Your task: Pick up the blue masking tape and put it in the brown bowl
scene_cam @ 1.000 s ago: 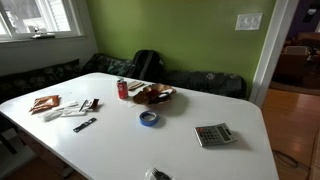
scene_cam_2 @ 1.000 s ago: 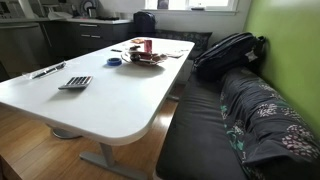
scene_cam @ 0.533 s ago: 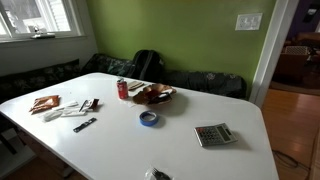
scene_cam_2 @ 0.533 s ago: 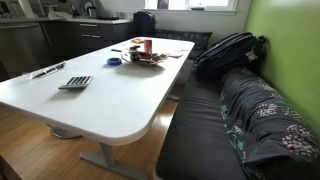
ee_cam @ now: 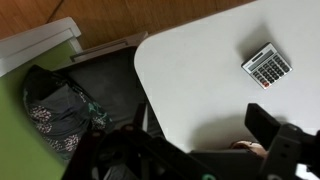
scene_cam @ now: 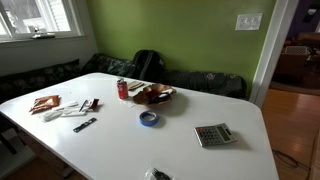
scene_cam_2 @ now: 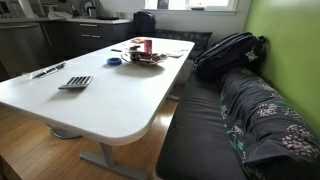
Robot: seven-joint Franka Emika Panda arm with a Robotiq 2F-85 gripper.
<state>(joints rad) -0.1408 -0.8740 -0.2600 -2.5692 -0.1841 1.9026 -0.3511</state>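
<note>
The blue masking tape [scene_cam: 148, 118] lies flat near the middle of the white table [scene_cam: 110, 145]; it also shows far off in an exterior view [scene_cam_2: 113, 61]. The brown bowl [scene_cam: 155, 95] stands just behind it, with something in it, next to a red soda can [scene_cam: 123, 89]; the bowl also shows in an exterior view [scene_cam_2: 143, 58]. Neither tape nor bowl is clearly seen in the wrist view. My gripper [ee_cam: 200, 152] shows in the wrist view, as dark blurred fingers spread apart high above the table, holding nothing.
A grey calculator [scene_cam: 213, 134] [scene_cam_2: 75, 82] [ee_cam: 266, 67] lies near the table's end. Packets [scene_cam: 45, 103] and a dark pen-like thing [scene_cam: 84, 125] lie at one side. A black backpack [scene_cam_2: 228, 50] and patterned cloth [scene_cam_2: 265, 120] sit on the bench along the green wall.
</note>
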